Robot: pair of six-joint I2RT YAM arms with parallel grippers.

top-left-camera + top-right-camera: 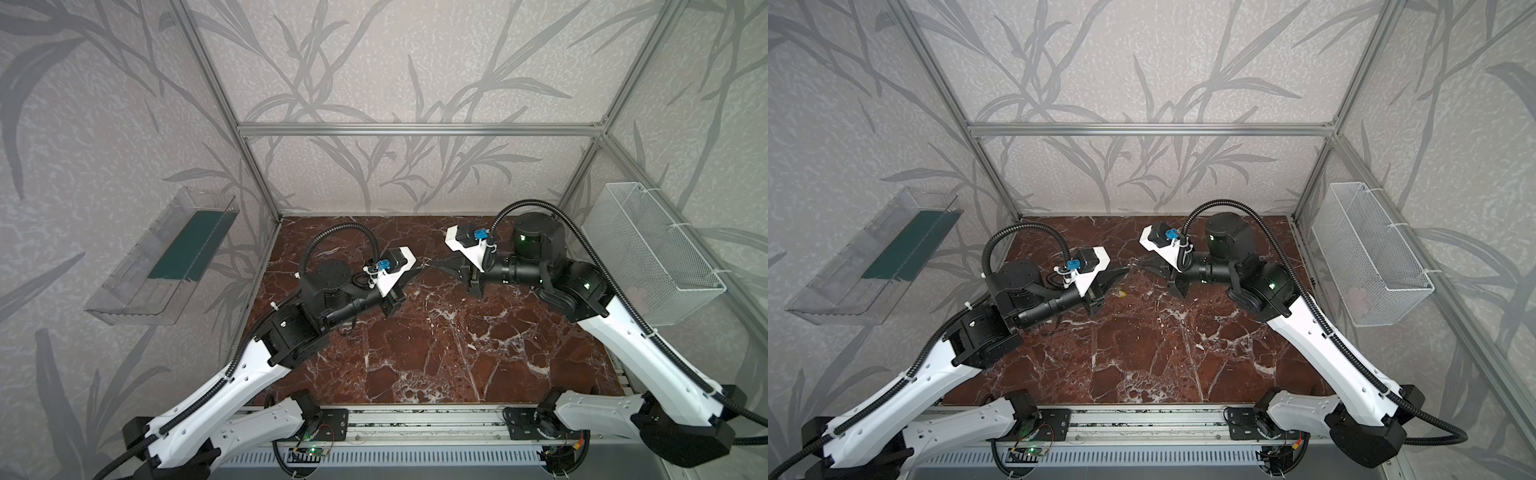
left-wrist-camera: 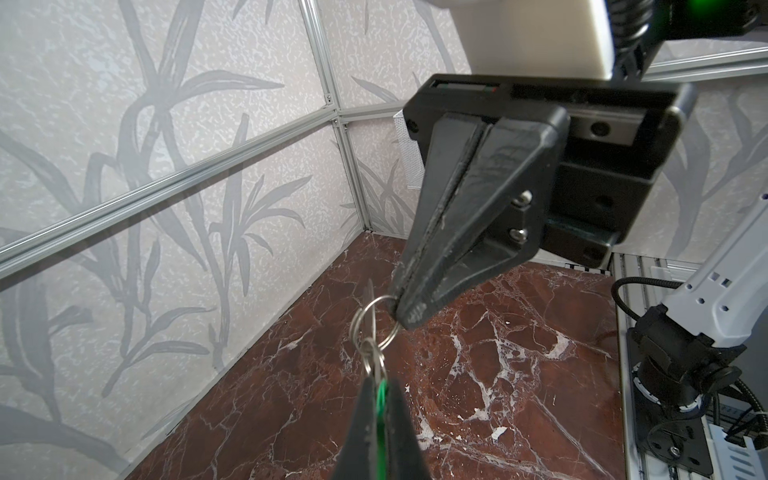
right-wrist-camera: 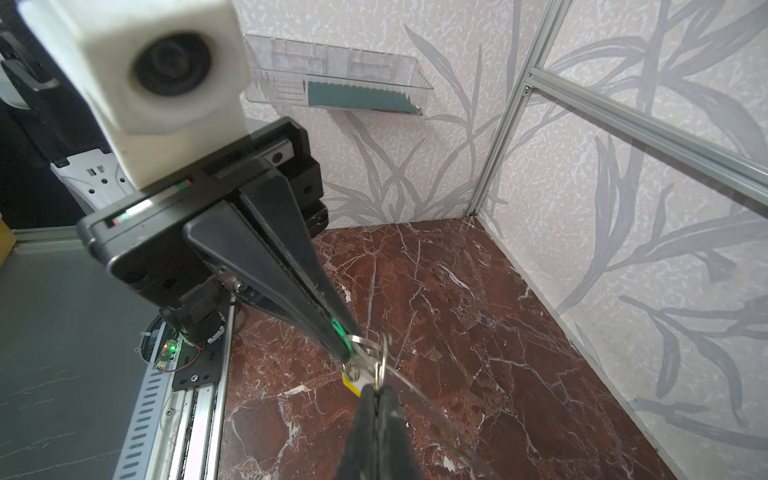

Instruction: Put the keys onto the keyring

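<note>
Right end effector point(image 3: 376, 390) clenches the keyring point(image 3: 403, 386) midair so left end effector point(image 2: 380, 384), gripping green-tagged key point(image 2: 381, 401), can thread it.

clear tray point(image 1: 158, 257) left, white mesh basket point(image 1: 656, 253) right, red marble tabletop point(image 1: 436, 353) between.

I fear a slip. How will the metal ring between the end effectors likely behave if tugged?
The ring is thin, shiny metal, so probably stiff yet slippery in the right end effector, which pinches only its edge. It links loosely to the green tag in the left end effector, so it may swing.
</note>
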